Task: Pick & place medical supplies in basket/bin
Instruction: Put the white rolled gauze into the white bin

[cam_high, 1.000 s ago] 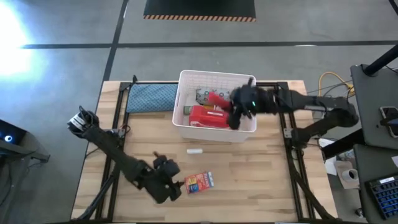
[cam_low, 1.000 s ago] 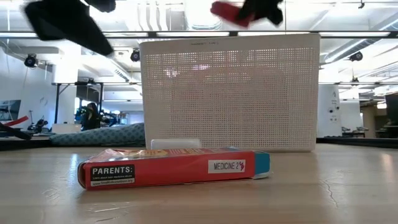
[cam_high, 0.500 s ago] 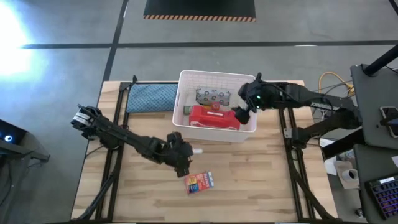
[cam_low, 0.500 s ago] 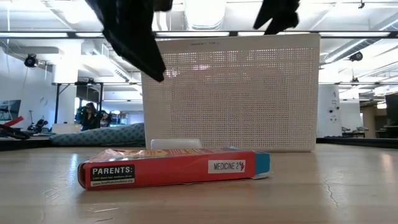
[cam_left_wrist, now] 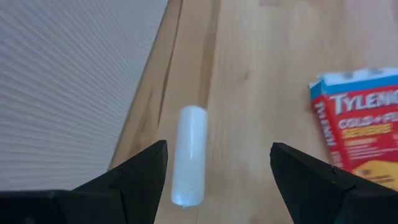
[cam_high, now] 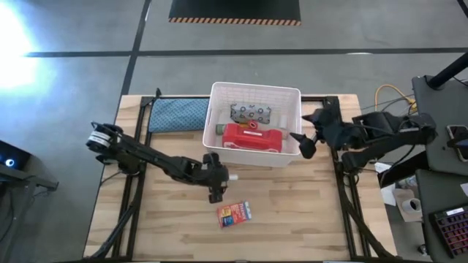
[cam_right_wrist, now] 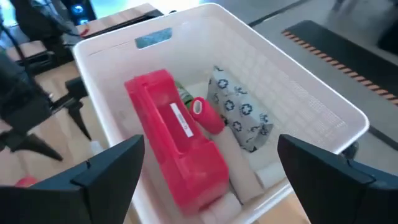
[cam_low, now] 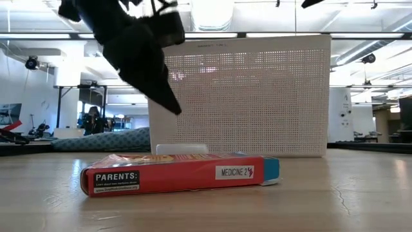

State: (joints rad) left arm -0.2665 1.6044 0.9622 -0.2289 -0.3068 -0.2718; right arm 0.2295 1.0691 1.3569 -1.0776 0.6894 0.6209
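closest to the front edge of the bench (cam_high: 292, 219) is the orange-red box (cam_high: 235, 213), lying flat and untouched, nothing near it gripping. just past it the left gripper (cam_high: 215, 185) hovers over the small white tube (cam_high: 229, 177), which lies on the wood just in front of the white bin (cam_high: 255, 90). in the left wrist view the tube (cam_left_wrist: 189, 155) sits right between the two spread fingers (cam_left_wrist: 140, 174), so the jaws are released and lined up but not touching it yet.

so i'd say the step in hand is the approach for picking that tube. next move looks like a straight drop until the fingers bracket it, then a clench across its narrow side. it's round so it could roll away, maybe against the bin wall, if one finger lands first.

further back, the bin already holds the red case (cam_right_wrist: 175, 149), red tube (cam_right_wrist: 207, 115), grey-white soft pack (cam_right_wrist: 239, 118) and a bit of green bottle (cam_right_wrist: 182, 95). the right gripper (cam_high: 306, 136) hangs just outside the bin's right wall, jaws released and empty. the blue-grey cloth (cam_high: 177, 114) sits left of the bin.
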